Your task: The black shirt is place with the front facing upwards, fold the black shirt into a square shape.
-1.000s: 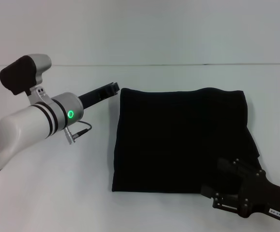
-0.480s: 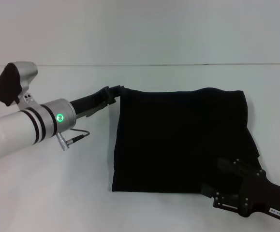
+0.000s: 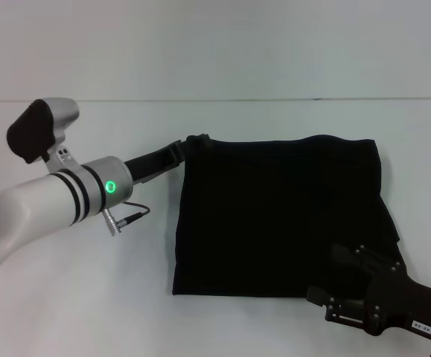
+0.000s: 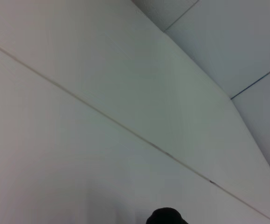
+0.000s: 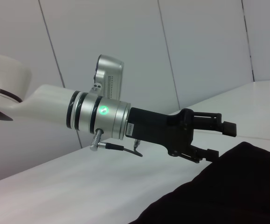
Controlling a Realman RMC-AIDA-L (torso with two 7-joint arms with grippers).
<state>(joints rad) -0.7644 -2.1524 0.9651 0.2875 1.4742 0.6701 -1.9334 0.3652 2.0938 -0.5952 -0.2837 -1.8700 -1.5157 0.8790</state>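
The black shirt (image 3: 282, 216) lies flat on the white table as a rough square, plain side up, with no lettering showing. My left gripper (image 3: 189, 145) is at the shirt's far left corner. In the right wrist view the left gripper (image 5: 220, 141) is open, one finger above and one finger (image 5: 204, 154) low beside the edge of the shirt (image 5: 228, 186). My right gripper (image 3: 328, 272) rests over the shirt's near right corner, its two fingers standing apart.
The white table (image 3: 88, 297) runs back to a pale wall (image 3: 215, 44). A grey cable and plug (image 3: 122, 217) hang off the left wrist. The left wrist view shows only table, wall and a small dark lump (image 4: 167, 217) at its edge.
The left arm has swung toward the shirt, bringing its gripper from just left of the far left corner onto that corner. The right arm has barely shifted.
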